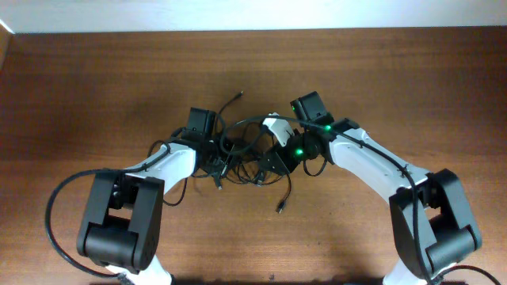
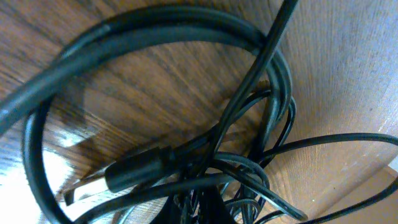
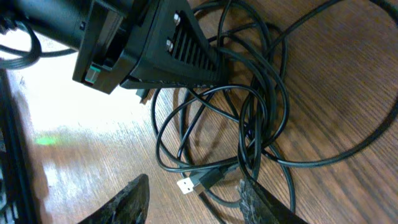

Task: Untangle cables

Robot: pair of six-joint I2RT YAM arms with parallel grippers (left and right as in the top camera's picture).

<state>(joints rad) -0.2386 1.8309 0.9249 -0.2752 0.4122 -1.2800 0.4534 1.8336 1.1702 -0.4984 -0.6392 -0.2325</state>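
Observation:
The cables (image 1: 244, 157) lie in one black knot at the table's middle, between both arms. My left gripper (image 1: 218, 168) is shut on a bunch of strands at the knot's left side. In the left wrist view thick loops (image 2: 174, 34) and a silver-tipped plug (image 2: 134, 171) fill the frame, and the jaws are buried under strands. My right gripper (image 3: 194, 200) stands open low over the knot's right side (image 1: 269, 162). A white-tipped USB plug (image 3: 186, 185) lies between its fingertips (image 3: 134, 199), touching neither. The left gripper (image 3: 214, 79) shows in that view, pressed into the loops (image 3: 249, 134).
One loose cable end (image 1: 281, 207) trails toward the front, another (image 1: 238, 95) toward the back. The wooden table (image 1: 412, 87) ends at a pale wall along the top. The left arm's own thick cable (image 1: 54, 207) loops out beside its base.

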